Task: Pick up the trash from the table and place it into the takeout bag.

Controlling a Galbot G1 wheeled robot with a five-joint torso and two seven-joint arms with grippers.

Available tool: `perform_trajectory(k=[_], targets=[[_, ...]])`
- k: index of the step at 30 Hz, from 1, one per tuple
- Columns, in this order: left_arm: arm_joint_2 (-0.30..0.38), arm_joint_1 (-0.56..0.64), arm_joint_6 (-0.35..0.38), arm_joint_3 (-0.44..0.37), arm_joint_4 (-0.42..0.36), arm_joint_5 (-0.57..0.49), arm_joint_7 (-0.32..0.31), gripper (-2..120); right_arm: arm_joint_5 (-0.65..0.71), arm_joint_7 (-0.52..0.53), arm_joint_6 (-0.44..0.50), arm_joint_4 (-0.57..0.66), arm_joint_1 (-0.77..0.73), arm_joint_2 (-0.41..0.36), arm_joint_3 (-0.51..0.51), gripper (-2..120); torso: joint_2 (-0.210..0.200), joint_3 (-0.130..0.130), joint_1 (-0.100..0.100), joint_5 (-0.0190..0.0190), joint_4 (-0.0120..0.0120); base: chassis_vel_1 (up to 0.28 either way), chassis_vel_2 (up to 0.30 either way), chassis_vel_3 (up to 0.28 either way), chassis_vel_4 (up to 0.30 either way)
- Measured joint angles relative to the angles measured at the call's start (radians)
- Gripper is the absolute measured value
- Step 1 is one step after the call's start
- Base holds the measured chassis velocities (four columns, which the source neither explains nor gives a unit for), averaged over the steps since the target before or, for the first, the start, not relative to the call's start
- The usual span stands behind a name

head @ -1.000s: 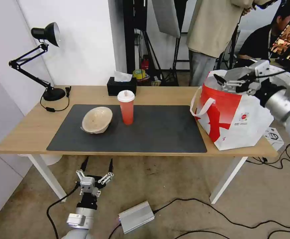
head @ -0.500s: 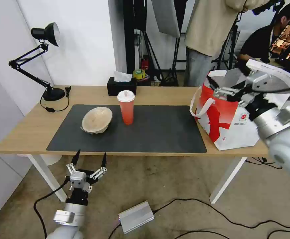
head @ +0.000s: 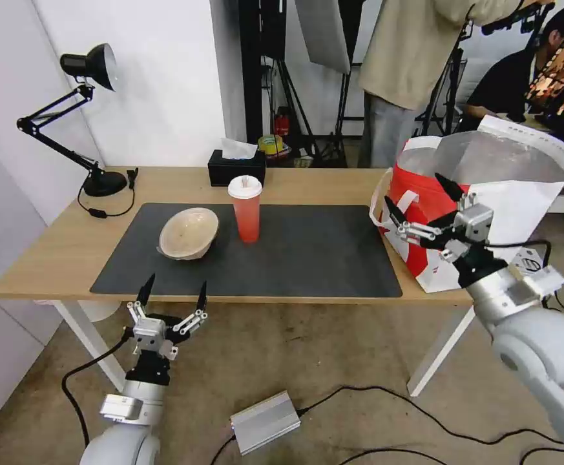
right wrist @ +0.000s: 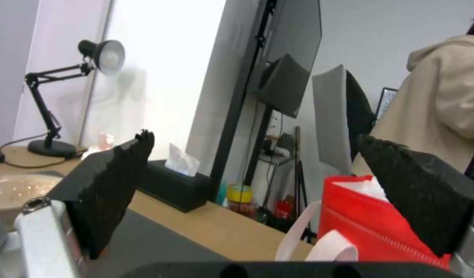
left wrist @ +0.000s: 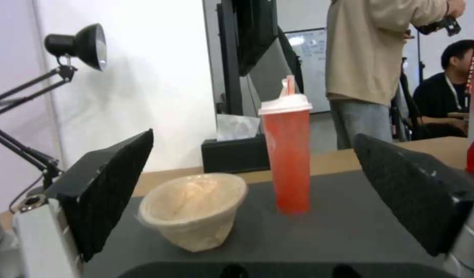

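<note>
Head view with two wrist views. The left gripper hangs just in front of the near edge of the surface, fingers apart and pointing up, holding nothing. The right gripper stands in front of the bag, level with its red front, fingers likewise apart and empty.

Two pieces of trash stand on the grey mat. The beige bowl lies left of centre, tilted so that its mouth faces partly toward the robot; its wall looks thin and slightly crumpled. The red cup stands upright just beside it, toward the bag, translucent, with a white lid; the left wrist view shows a straw stub at the lid. The bag stands open at the right end of the surface, white with red patches, silver lining exposed, one white loop handle hanging over its left side. What lies inside it cannot be seen.

Step in hand, as judged: neither piece is gripped, so this is the stage between placings, with bowl and cup outstanding. The left gripper sits nearest both and, in its wrist view, frames them between its fingers. The next move would call for a forward reach and a light closure, since the bowl may deform and the cup may tip.
</note>
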Motion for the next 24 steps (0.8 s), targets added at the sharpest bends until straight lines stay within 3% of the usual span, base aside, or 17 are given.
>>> perform_trajectory(k=[14,24], targets=[[-0.006,0.001,0.076,-0.003,-0.049,0.036,-0.009,100,-0.174,-0.045,0.049,0.041,-0.166,0.196,0.038,100,0.0,0.0,0.0,0.0,0.0,0.0,0.0,0.0,0.0],[0.028,-0.009,0.138,-0.015,-0.06,-0.008,-0.009,100,-0.222,-0.043,0.047,0.04,-0.254,0.264,0.047,100,0.0,0.0,0.0,0.0,0.0,0.0,0.0,0.0,0.0]])
